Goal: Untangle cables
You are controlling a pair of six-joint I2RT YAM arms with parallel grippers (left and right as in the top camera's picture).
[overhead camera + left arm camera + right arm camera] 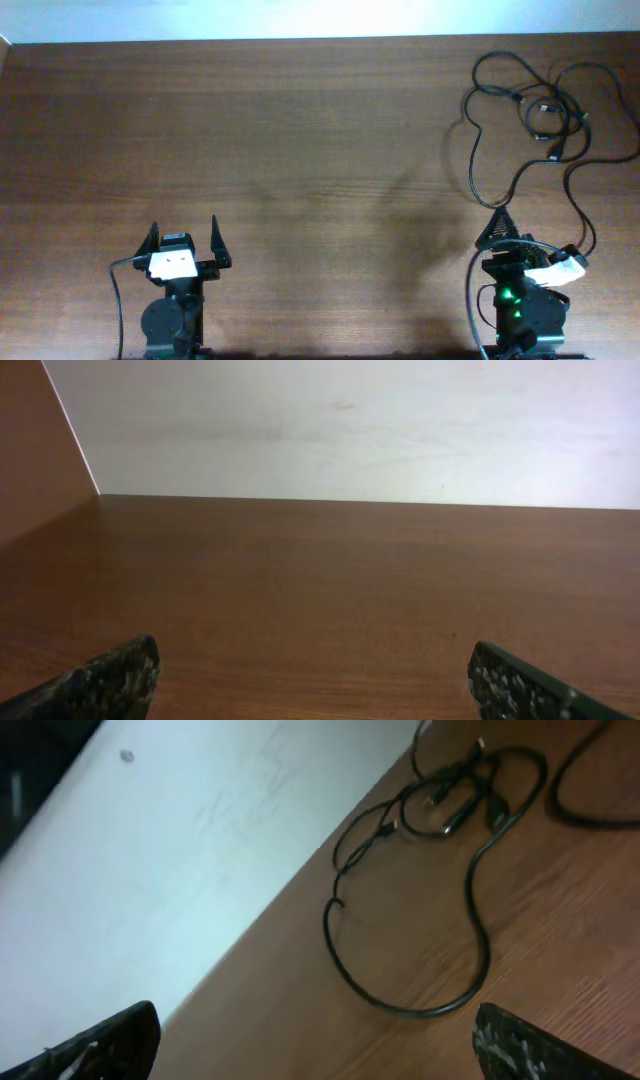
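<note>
Cables (545, 108): loosely tangled, lying by the far right corner of the bench (300, 150).
Left fingers (110, 680): spread wide, empty.
Right fingers (110, 1040): spread wide, empty.

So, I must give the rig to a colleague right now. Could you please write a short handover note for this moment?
Left end effector: open, empty, at the near left of the table, far from the cables.
Right end effector: open, empty, at the near right, pointing toward the cables.
Cables: all at the far right, plug ends knotted in one tangle, with long loops trailing toward the right arm.
Done: nothing visible; no cable is separated.
Left: the whole untangling. The right arm looks better placed to start.
</note>
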